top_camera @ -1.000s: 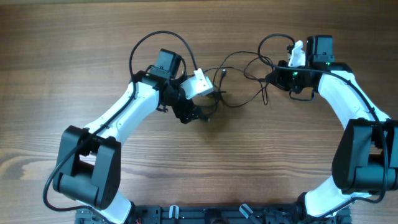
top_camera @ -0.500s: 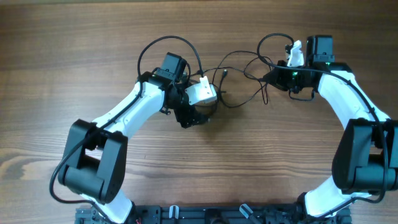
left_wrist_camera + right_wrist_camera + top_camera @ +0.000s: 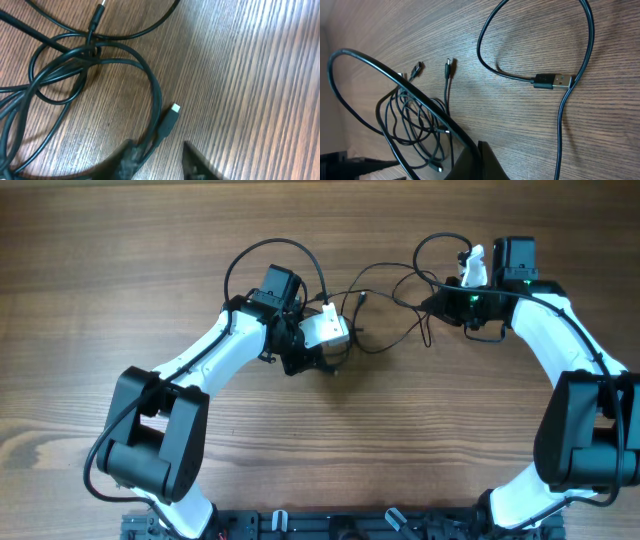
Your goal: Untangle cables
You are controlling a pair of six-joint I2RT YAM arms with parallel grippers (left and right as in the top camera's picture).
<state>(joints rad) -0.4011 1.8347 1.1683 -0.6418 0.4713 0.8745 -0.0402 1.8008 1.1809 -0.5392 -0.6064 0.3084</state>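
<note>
Left fingers (image 3: 124, 161) were seen parted, straddling a free cable end. A gap was visible beside the strand, so no clamp was confirmed. Right fingers (image 3: 487, 162) were clenched, with one strand of the cables (image 3: 400, 288) apparently pinched and rising out of them in an arc.

Cables were spread on the worktop (image 3: 120, 260) between the two arms, in loose crossing loops. Landmark taken: the knot (image 3: 87, 50), where several loops cross.

- USB-C plug (image 3: 170, 116) was lying clear of the knot, on the left fingers' side, tip pointed away from them.
- Its long axis was run nearly straight into the gap, skewed toward one finger, which the strand touched.
- Left arm was judged the nearer to knot and plug. Right fingers were set on the far side of the knot, beyond the loops.
- USB-A plug (image 3: 552, 80) was lying loose on bare wood, apart from the knot as far as could be told.

Next move was judged to hinge on closing just behind the USB-C plug, then drawing the strand away from the knot along its own axis. Risk: the strand could be squeezed out sideways if closed off-centre.
</note>
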